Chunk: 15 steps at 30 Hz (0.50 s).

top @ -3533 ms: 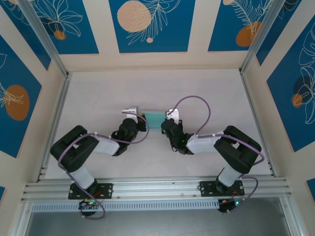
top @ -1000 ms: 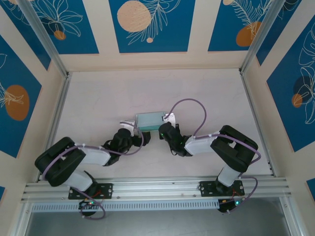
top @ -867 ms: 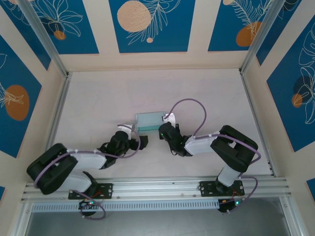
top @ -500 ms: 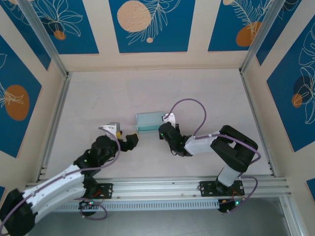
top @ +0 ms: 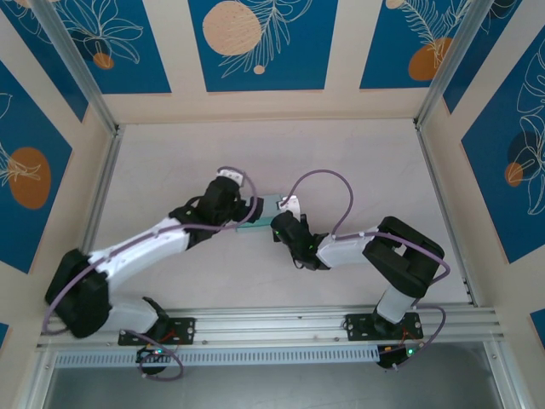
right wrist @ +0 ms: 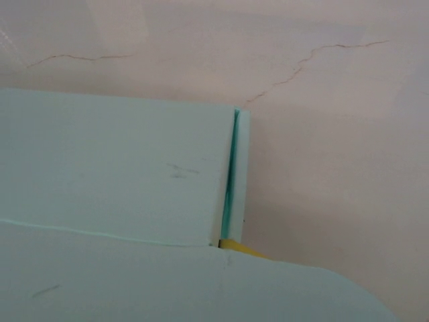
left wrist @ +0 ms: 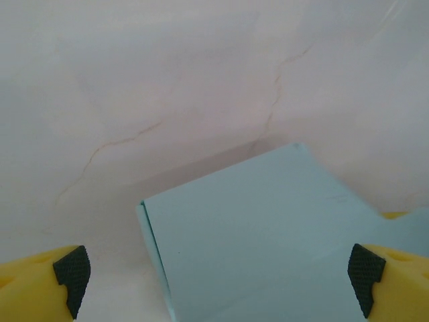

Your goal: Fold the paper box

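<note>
Table (top: 170,162) bears one paper box (left wrist: 255,221); left end effector (left wrist: 218,270) released, right end effector (top: 283,218) grips it.

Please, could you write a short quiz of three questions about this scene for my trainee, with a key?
1. True or false: the left claw stands open over the paper box.
2. The paper box is: A) red, B) pale blue, C) black.
3. Which claw is shut at the box's right end in the top view?
Key: 1 true; 2 B; 3 the right claw.
</note>
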Tool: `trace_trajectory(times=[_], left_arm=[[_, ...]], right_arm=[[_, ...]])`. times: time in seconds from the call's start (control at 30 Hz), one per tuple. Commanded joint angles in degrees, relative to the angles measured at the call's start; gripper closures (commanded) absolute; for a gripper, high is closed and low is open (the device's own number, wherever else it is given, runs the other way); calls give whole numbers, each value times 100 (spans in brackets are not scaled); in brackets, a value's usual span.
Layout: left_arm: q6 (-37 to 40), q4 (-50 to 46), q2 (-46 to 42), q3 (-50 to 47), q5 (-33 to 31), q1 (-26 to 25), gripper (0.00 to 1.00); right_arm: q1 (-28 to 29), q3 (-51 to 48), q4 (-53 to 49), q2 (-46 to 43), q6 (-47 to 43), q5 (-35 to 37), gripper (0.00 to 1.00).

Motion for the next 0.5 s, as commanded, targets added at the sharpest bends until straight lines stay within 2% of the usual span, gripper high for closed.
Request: trace_trajectory(times=[0.0, 0.1, 0.3, 0.47], left_arm=[[501, -719, 649, 581, -107, 105, 0], [498, -811, 1120, 773, -66, 105, 0], [380, -778, 1570, 799, -107, 124, 0], [280, -745, 1818, 801, -89, 130, 0]], right_arm=[[55, 97, -239, 144, 22, -19, 99], [62, 95, -297, 162, 47, -31, 95], [210, 113, -795, -32, 204, 50, 77], [346, 254, -1670, -337, 450, 86, 52]])
